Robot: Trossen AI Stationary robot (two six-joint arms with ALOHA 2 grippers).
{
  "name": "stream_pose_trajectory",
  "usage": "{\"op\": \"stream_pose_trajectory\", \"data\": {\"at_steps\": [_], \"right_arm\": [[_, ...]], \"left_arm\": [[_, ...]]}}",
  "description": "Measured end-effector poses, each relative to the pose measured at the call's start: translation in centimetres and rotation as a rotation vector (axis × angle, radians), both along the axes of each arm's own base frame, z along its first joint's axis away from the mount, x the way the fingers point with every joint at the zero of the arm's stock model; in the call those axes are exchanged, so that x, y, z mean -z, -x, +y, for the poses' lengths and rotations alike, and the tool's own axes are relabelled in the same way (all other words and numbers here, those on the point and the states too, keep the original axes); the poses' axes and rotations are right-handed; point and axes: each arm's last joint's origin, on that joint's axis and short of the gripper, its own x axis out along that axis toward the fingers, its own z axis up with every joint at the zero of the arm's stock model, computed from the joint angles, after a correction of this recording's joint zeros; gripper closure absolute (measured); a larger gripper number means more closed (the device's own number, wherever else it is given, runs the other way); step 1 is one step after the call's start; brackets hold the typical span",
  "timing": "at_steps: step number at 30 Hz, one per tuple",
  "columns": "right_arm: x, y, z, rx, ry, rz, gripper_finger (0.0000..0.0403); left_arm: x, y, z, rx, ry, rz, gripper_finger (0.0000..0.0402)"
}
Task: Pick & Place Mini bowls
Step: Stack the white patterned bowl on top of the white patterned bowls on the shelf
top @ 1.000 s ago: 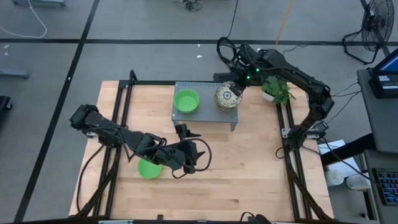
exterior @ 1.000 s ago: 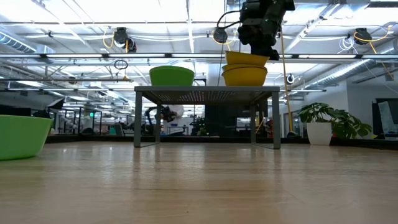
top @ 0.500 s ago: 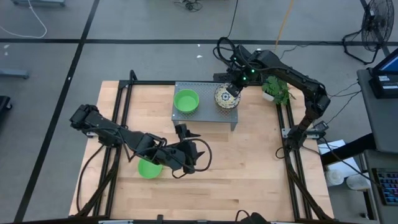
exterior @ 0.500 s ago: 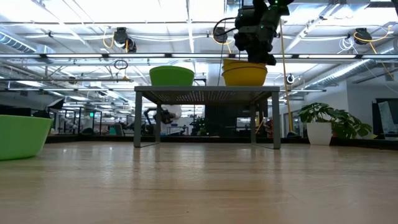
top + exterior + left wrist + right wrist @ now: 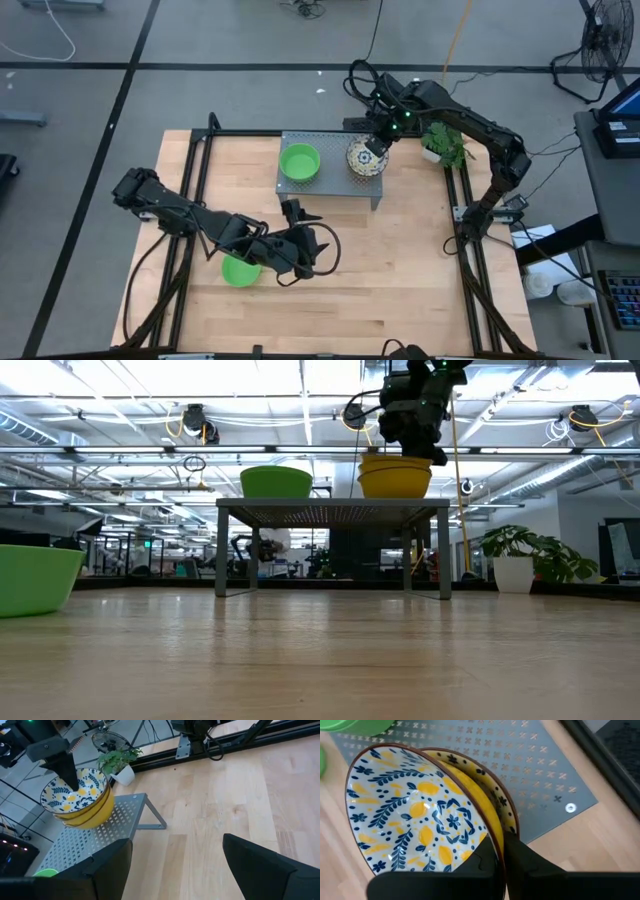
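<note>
Two white bowls with blue-and-yellow flowers [image 5: 366,158] are stacked on the right part of the grey perforated stand [image 5: 330,185], and their yellow undersides [image 5: 395,478] show in the low view. My right gripper [image 5: 502,862] is shut on the upper bowl [image 5: 420,815]. One green bowl [image 5: 299,162] stands on the stand's left part. Another green bowl [image 5: 238,270] rests on the table, partly under my left arm. My left gripper [image 5: 312,246] is open to the right of that bowl and touches nothing. My right gripper pinches the upper patterned bowl by its rim [image 5: 496,845], one finger [image 5: 482,867] inside the bowl and one [image 5: 530,867] outside, between the two bowls. It comes from above, slanting from the far right. The bowl sits tilted inside the lower bowl [image 5: 507,817].
A small potted plant [image 5: 444,142] stands at the table's far right edge, close to my right arm. Black frame rails [image 5: 195,180] run along the left and right sides. Bare wood [image 5: 410,270] lies in front of the stand.
My right gripper has moved down with the upper patterned bowl, which was held clear above the lower one and now sits nested in it. The gripper stays shut on its rim. My left arm has kept still.
</note>
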Motion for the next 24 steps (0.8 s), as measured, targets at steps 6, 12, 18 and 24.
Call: {"op": "stream_pose_trajectory", "data": {"at_steps": [6, 12, 18, 24], "right_arm": [[0.0, 0.0, 0.1, 0.009, -0.054, -0.032, 0.0397], [-0.8, 0.5, 0.3, 0.036, -0.045, -0.051, 0.0395], [-3.1, 1.8, 1.0, 0.061, 0.006, -0.13, 0.0395], [-6.3, 3.2, 1.0, 0.176, 0.055, -0.277, 0.0396]], "left_arm": [[0.0, 0.0, 0.0, 0.0, -0.001, 0.001, 0.0092], [0.0, 0.0, 0.0, -0.001, 0.0, 0.002, 0.0091], [0.0, 0.0, 0.0, -0.001, -0.002, 0.005, 0.0091], [0.0, -0.1, 0.2, -0.009, 0.001, 0.003, 0.0091]]}}
